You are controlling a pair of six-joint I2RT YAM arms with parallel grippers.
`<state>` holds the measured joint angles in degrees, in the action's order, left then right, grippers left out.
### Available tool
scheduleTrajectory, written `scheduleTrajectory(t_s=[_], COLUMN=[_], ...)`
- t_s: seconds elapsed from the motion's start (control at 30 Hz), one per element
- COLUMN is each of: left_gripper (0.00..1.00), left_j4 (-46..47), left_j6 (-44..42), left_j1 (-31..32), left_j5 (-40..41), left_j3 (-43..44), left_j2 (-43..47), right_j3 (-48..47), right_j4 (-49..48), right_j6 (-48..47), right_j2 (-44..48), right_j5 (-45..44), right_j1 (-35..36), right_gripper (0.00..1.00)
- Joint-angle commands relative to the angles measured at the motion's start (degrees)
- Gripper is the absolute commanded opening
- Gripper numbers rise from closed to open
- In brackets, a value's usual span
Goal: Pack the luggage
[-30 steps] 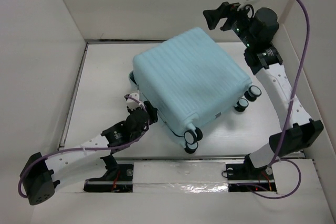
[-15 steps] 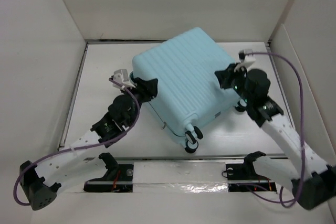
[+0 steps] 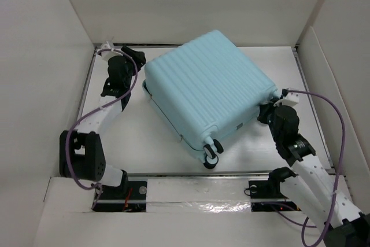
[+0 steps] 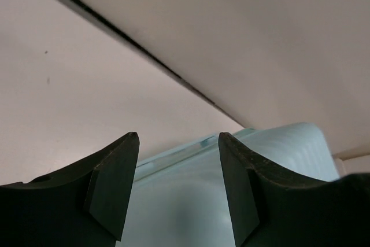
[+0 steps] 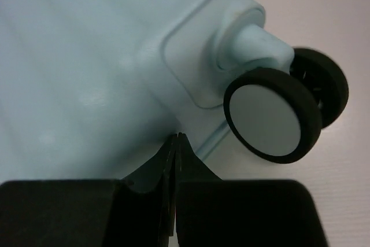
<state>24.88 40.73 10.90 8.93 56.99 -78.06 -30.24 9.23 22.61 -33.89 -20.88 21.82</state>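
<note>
The luggage (image 3: 208, 88), a pale aqua ribbed hard-shell suitcase, lies closed and flat on the white table, one spinner wheel (image 3: 211, 154) pointing to the near edge. My left gripper (image 3: 139, 58) hovers at its far left corner, jaws open. In the left wrist view the left gripper (image 4: 178, 143) frames the luggage's shell (image 4: 191, 201) with nothing held. My right gripper (image 3: 265, 114) sits low at the right-hand wheels. Seen from the right wrist, the right gripper (image 5: 178, 138) is shut and empty, its tip against the shell (image 5: 87, 56) beside a black-and-white wheel (image 5: 272, 114).
White walls (image 3: 46, 39) enclose the table on the left, back and right. A dark seam (image 4: 144, 56) runs where the table meets the back wall. Purple cables (image 3: 332, 114) loop from both wrists. The arm bases (image 3: 121, 192) stand at the near edge.
My left arm swung from the suitcase's near left side up to its far left corner. The right arm dropped from the back right down to the right wheels and its jaws shut.
</note>
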Motion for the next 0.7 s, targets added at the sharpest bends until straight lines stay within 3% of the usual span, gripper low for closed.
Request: scheduleTrajectory(t_s=[0.0, 0.2, 0.5, 0.67], left_gripper=[0.54, 0.54, 0.53, 0.53], left_j4=[3.1, 9.6, 11.5, 10.1], left_j6=[4.6, 7.6, 7.8, 8.3], left_j1=[-3.6, -4.2, -4.2, -4.7], left_j5=[-8.2, -9.7, 4.8, 11.4], left_j3=[0.1, -9.6, -24.6, -29.3], left_j2=[-4.0, -4.0, 7.9, 14.9], right_j3=[-0.9, -4.4, -22.1, -23.8], right_j4=[0.0, -13.4, -22.2, -21.6], right_j6=[2.1, -0.2, -0.7, -1.6], right_j2=[-4.6, -18.6, -46.7, -46.9], right_j5=[0.0, 8.0, 16.6, 14.0], right_j1=[-3.5, -7.8, -5.8, -7.0], right_gripper=[0.0, 0.0, 0.0, 0.02])
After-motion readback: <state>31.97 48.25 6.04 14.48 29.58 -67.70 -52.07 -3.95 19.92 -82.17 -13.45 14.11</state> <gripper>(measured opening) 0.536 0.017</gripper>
